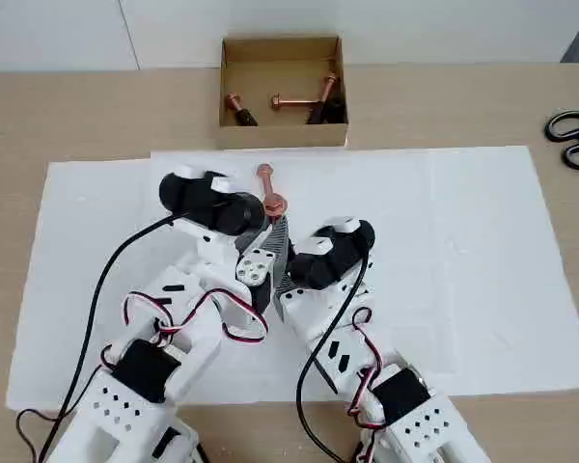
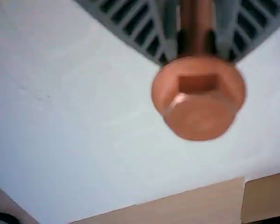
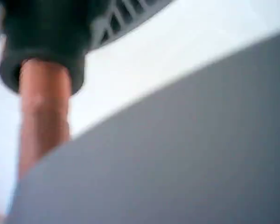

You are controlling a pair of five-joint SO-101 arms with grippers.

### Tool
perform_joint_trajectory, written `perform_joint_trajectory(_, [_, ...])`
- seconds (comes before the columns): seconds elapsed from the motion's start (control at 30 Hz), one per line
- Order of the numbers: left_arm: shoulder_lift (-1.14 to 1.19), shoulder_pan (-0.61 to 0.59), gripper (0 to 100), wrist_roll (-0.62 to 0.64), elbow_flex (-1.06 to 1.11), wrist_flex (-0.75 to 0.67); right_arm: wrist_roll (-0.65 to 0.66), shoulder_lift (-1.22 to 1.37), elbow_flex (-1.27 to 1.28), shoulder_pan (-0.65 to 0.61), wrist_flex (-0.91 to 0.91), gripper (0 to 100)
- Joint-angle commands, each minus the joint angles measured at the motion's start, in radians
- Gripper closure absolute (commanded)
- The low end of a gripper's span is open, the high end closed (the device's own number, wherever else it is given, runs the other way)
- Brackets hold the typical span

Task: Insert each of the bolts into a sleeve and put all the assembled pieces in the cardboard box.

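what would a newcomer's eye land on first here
The copper bolt stands out most, clamped between the fingers of the left gripper over the white sheet, at the spot where the two arms meet. In the right wrist view a dark sleeve has a copper shaft sticking out of it. At the table's far side, the cardboard box already holds assembled pieces.
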Motion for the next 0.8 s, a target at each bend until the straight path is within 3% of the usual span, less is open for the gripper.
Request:
perform_joint_trajectory(0.0, [-0.02, 0.002, 99, -0.008, 0.007, -0.015, -0.012, -0.024, -0.011, 0.021, -0.021, 99.5])
perform_joint_trajectory(0.43, [-0.018, -0.003, 99, -0.008, 0.022, -0.021, -0.006, -0.025, -0.011, 0.019, -0.028, 99.5])
perform_joint_trajectory(0.6, [-0.018, -0.003, 99, -0.008, 0.018, 0.006, 0.095, -0.025, -0.011, 0.016, -0.028, 99.5])
perform_joint_trajectory(0.77, [-0.018, -0.005, 99, -0.008, 0.016, 0.02, 0.106, -0.025, -0.011, -0.002, -0.028, 99.5])
